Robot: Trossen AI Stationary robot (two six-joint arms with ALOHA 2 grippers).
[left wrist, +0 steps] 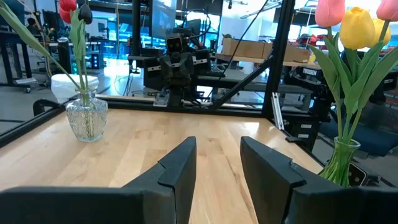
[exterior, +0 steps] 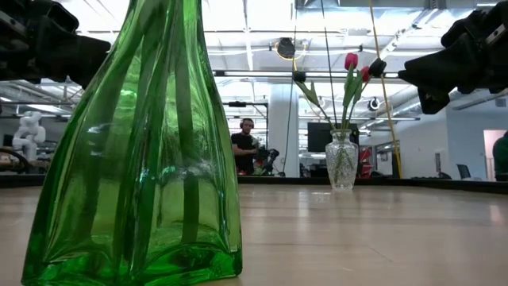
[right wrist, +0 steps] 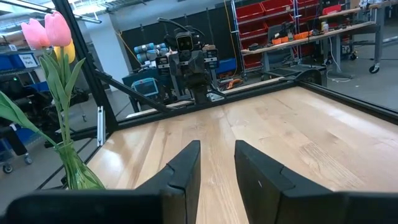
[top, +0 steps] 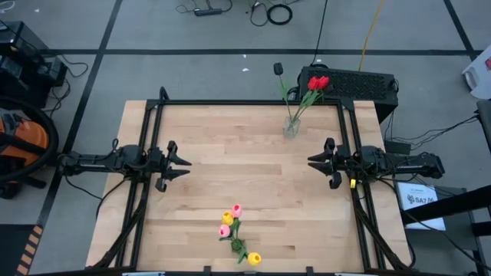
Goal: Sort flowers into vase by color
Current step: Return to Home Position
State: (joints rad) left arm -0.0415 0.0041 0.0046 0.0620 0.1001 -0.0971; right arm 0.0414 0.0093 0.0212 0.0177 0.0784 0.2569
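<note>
Judging from how things lie, the sorting is taken to be finished, and only the parking of the arms is left. The red flowers (top: pixel 317 82) and the black flower (top: pixel 278 69) are held in the transparent vase (top: pixel 291 127) near the far edge of the tabletop (top: pixel 230 146). The pink flowers (top: pixel 237 209) and yellow flowers (top: pixel 254 258) are held in the green vase (exterior: pixel 143 159) close to the near edge. The left claw (top: pixel 186 167) is seen at the left side and the right claw (top: pixel 311 162) at the right side. Each is shown with its fingers apart and nothing between them, and both are well apart from either vase. The chief risk is judged to be a tip-over: long stems lean outward from narrow necks, so a vase could be toppled if a leaning stem were caught by a sweeping arm. The green vase, being so near the edge, could be knocked off the tabletop altogether.
</note>
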